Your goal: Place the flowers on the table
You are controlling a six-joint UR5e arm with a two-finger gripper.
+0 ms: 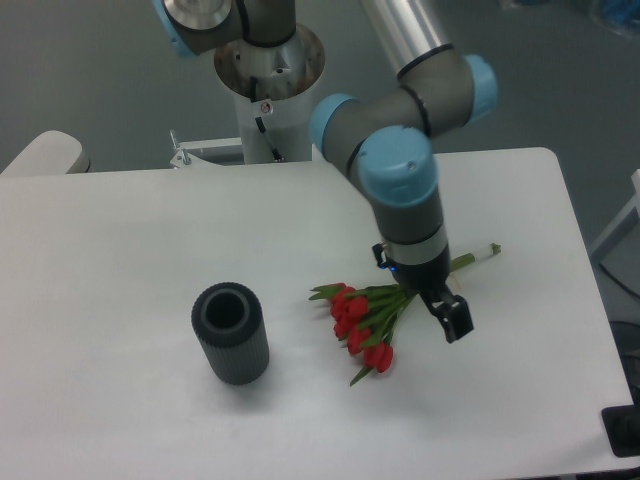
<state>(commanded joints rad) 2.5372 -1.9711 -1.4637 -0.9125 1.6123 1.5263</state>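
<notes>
The flowers (pixel 362 322), a bunch of red tulips with green leaves, lie flat on the white table (pixel 120 230) right of centre. Their bound green stems run up and to the right, ending near the far right side. My gripper (pixel 420 290) hangs over the stems, seen from above. Its fingers (pixel 455 320) stand apart well above the stems and do not grip them. The wrist hides the middle of the stems.
A dark grey ribbed cylinder vase (pixel 231 333) stands upright left of the flowers, about a hand's width away. The arm's base (pixel 268 60) is behind the table's back edge. The table's right edge lies close beyond the stem ends.
</notes>
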